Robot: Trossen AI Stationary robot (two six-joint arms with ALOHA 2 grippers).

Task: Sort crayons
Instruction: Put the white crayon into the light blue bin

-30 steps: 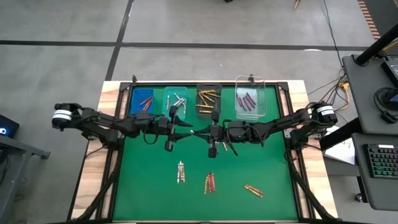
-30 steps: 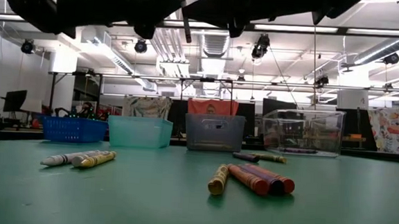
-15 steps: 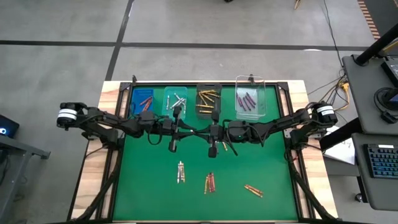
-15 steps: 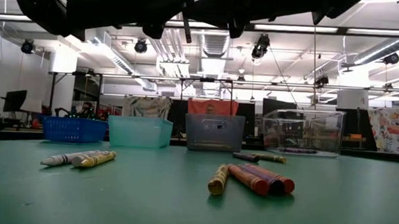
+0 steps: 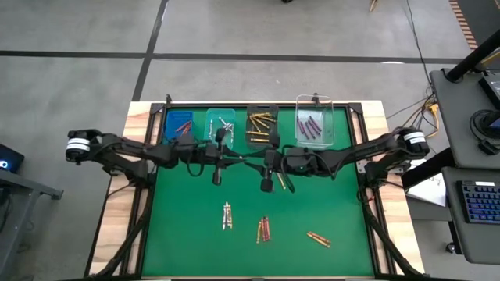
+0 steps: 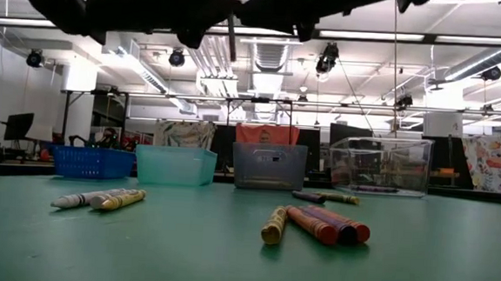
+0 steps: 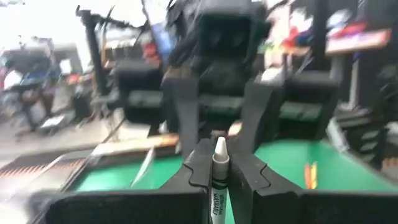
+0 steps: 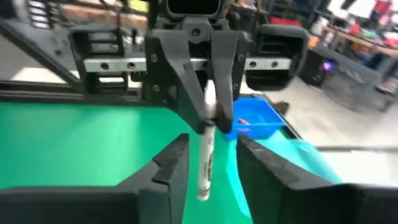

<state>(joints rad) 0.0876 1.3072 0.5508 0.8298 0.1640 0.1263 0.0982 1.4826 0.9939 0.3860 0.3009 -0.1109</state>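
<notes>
A silver-grey crayon (image 7: pixel 217 171) hangs in the air over the middle of the green table (image 5: pixel 180 234). My left gripper (image 5: pixel 239 161) is shut on it. My right gripper (image 5: pixel 258 162) faces it nose to nose and is open; its fingers (image 8: pixel 173 160) stand on either side of the crayon's free end (image 8: pixel 204 180) without touching. Three small heaps of crayons (image 5: pixel 226 215), (image 5: pixel 263 229), (image 5: pixel 317 238) lie flat on the table nearer the front. My left gripper pinches the crayon's wrapped shaft (image 7: pixel 216 186) between its two fingers. The fingers come level from the table's left and lie across the upright crayon. Its pointed tip (image 7: pixel 219 147) sticks up above the fingers. The crayon is lifted clear of the table.
Four bins stand in a row at the far edge: blue (image 5: pixel 181 125), teal (image 5: pixel 220 125), dark (image 5: pixel 262 125) and clear (image 5: pixel 315 125), each with crayons in it. Green table lies bare left and right of the heaps.
My left gripper has shut on the crayon that the right gripper held out. My right gripper has opened and let go of it. The crayon has stayed in the air between them.
</notes>
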